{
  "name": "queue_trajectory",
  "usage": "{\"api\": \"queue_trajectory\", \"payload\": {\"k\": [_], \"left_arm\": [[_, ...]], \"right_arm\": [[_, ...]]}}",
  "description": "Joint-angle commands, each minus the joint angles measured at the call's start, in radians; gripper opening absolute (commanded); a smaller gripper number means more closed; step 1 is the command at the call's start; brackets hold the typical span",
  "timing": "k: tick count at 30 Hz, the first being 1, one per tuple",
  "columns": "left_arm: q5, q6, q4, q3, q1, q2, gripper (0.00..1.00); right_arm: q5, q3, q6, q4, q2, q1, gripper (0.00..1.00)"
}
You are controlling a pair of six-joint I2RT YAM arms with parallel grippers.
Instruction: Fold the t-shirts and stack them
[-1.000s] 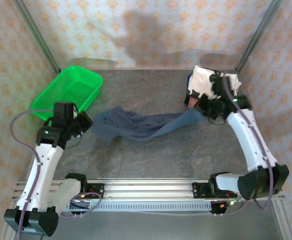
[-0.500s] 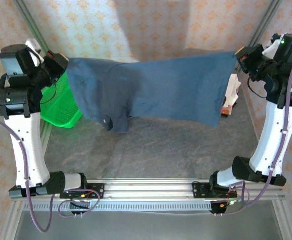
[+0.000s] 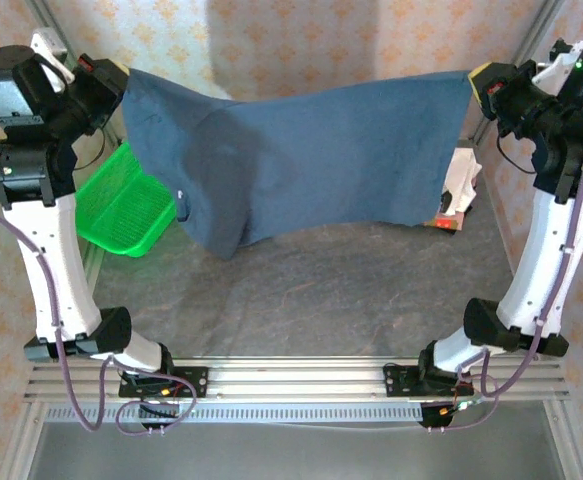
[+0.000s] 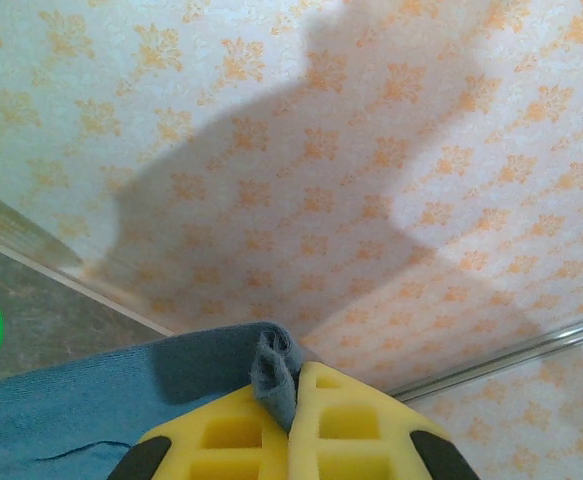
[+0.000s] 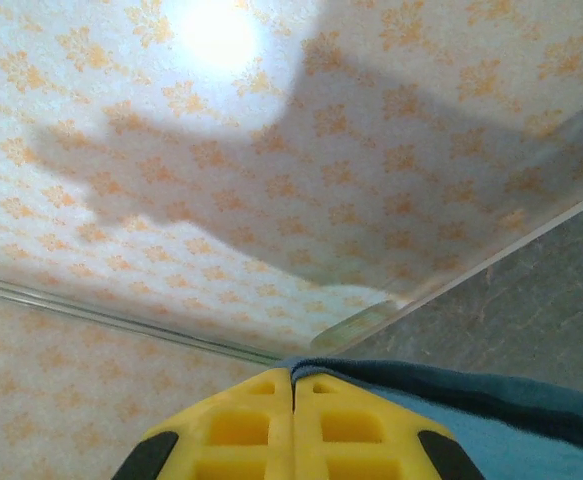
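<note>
Left tool (image 3: 109,78): clenched on the upper left corner of the blue shirt (image 3: 311,160). In my left wrist view I see a fold of blue cloth pinched between the yellow pads (image 4: 231,440).
Right tool (image 3: 479,88): clenched on the shirt's upper right corner. In my right wrist view the yellow pads (image 5: 231,430) press together, with the blue hem running off to their right.
Blue shirt: stretched between my two tools, high above the bench (image 3: 351,290), hanging like a curtain. The top edge sags a little in the middle. A bunched flap on the left droops lowest, clear of the bench.
Label: I make out a small pale spot on the drooping left part, too small to read.
White shirt (image 3: 463,182): crumpled at the far right of the bench, partly behind the blue shirt's right edge. A red-orange bit shows just below it, and I cannot tell what that is.
Basket (image 3: 121,205): green mesh, at the far left of the bench, just beside my left arm. The blue shirt hides its right end.
Wall (image 3: 321,40): pale with an orange flower print, with a broad shadow across it above the shirt.
</note>
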Motion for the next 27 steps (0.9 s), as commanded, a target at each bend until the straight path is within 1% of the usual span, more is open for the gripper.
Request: {"api": "queue_trajectory", "payload": {"k": [1, 5, 9, 10, 11, 12, 15, 18, 20, 23, 26, 27], "left_arm": [[0.042, -0.045, 0.091, 0.063, 0.011, 0.068, 0.00], [0.067, -0.110, 0.156, 0.152, 0.010, 0.181, 0.00], [0.103, -0.212, 0.199, 0.397, 0.006, 0.374, 0.00], [0.114, -0.255, 0.231, 0.465, 0.007, 0.444, 0.00], [0.120, -0.298, 0.271, 0.510, 0.005, 0.481, 0.00], [0.120, -0.348, 0.325, 0.543, 0.004, 0.521, 0.00], [0.096, -0.449, 0.471, 0.554, 0.005, 0.564, 0.00], [0.079, -0.492, 0.555, 0.554, 0.008, 0.578, 0.00], [0.077, -0.489, 0.568, 0.554, 0.013, 0.577, 0.00], [0.083, -0.433, 0.562, 0.554, 0.025, 0.562, 0.00], [0.120, -0.387, 0.538, 0.554, 0.053, 0.535, 0.00], [0.141, -0.351, 0.510, 0.554, 0.056, 0.523, 0.00]], "right_arm": [[-0.045, -0.002, 0.081, 0.143, 0.064, -0.011, 0.00], [-0.115, 0.041, 0.168, 0.287, 0.190, -0.011, 0.00], [-0.159, 0.227, 0.259, 0.396, 0.378, -0.011, 0.00], [-0.166, 0.279, 0.297, 0.440, 0.427, -0.011, 0.00], [-0.177, 0.312, 0.337, 0.489, 0.462, -0.010, 0.00], [-0.186, 0.332, 0.388, 0.572, 0.496, -0.012, 0.00], [-0.175, 0.356, 0.517, 0.759, 0.553, -0.018, 0.00], [-0.154, 0.361, 0.563, 0.838, 0.571, -0.029, 0.00], [-0.155, 0.365, 0.568, 0.861, 0.569, -0.040, 0.00], [-0.188, 0.366, 0.552, 0.855, 0.551, -0.071, 0.00], [-0.232, 0.351, 0.459, 0.727, 0.512, -0.112, 0.00], [-0.251, 0.337, 0.408, 0.660, 0.493, -0.122, 0.00]]}}
